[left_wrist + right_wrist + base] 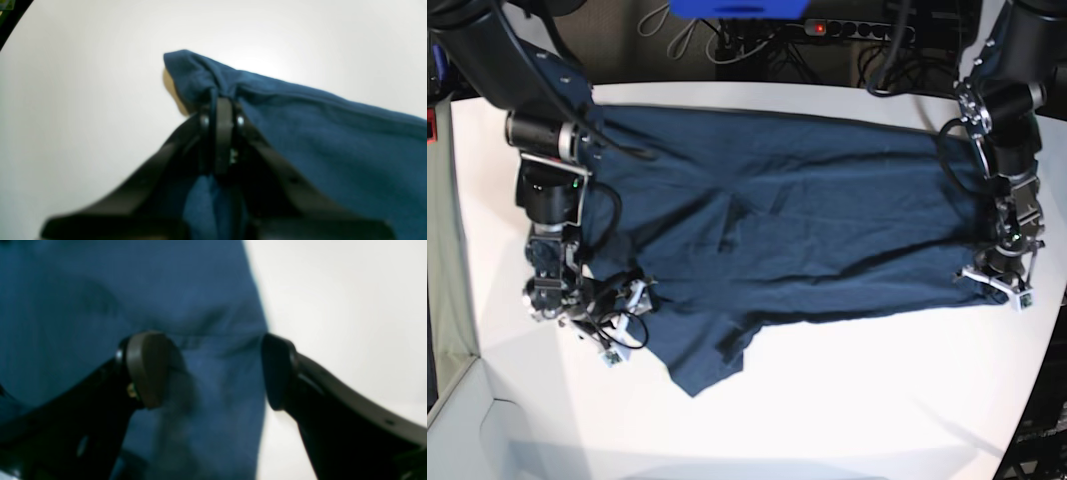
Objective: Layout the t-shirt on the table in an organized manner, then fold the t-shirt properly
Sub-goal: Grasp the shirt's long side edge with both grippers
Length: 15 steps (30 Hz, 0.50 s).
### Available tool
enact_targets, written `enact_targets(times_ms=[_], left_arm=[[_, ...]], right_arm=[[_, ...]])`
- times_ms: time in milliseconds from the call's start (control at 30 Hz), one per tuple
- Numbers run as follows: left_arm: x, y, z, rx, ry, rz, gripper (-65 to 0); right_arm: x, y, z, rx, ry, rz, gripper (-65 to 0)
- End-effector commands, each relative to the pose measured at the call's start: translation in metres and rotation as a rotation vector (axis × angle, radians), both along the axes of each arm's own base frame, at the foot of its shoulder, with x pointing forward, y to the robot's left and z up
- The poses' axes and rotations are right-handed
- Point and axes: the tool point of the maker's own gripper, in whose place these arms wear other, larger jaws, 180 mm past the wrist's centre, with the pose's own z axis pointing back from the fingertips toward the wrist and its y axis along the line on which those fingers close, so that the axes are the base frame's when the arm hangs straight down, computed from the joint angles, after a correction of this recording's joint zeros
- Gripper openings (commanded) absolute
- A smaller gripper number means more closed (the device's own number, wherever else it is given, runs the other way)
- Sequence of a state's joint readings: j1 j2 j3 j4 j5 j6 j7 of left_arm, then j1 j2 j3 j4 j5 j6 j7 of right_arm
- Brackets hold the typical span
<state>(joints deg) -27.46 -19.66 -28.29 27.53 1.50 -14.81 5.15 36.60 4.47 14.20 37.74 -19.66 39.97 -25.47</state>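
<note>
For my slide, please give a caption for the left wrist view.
Left tool shut on t-shirt above the table.

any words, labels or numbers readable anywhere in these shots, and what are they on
None can be read.
The t-shirt is plain dark blue in all three views, with no print or label showing.
The table is bare white.
The left gripper and right gripper carry no visible marking.
The blue object at the base view's top edge shows no legible text.

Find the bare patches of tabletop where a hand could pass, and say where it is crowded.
Free: the smooth white table in front of the dark navy-blue t-shirt, up to the curved edge. A narrow strip also runs behind the shirt. Crowded: both shirt ends, where the left gripper pinches fabric and the open right gripper straddles its edge.
</note>
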Motion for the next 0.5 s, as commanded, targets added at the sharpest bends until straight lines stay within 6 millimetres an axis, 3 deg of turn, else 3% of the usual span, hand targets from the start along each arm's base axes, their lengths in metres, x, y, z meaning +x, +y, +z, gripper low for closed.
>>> enact_targets(times_ms=[0, 100, 233, 333, 467], left_arm=[[0.008, 0.008, 0.015, 0.019, -0.029, 0.003, -65.0], [0.009, 0.009, 0.015, 0.02, -0.031, 0.003, -65.0], [0.009, 0.009, 0.015, 0.02, -0.031, 0.003, -65.0], [0.01, 0.009, 0.019, 0.025, -0.04, 0.003, -65.0], [0.019, 0.002, 0.03, 0.035, -0.077, -0.011, -65.0]], right_arm=[[0.009, -0.002, 0.01, -0.001, -0.015, -0.001, -20.6], [0.001, 0.002, -0.003, 0.021, 0.013, 0.002, -20.9], [0.0, 0.003, -0.005, 0.026, 0.016, 0.001, -22.9], [0.0, 0.003, -0.005, 0.023, 0.017, 0.004, -34.3], [-0.001, 0.003, -0.006, 0.018, 0.025, 0.006, -58.4]])
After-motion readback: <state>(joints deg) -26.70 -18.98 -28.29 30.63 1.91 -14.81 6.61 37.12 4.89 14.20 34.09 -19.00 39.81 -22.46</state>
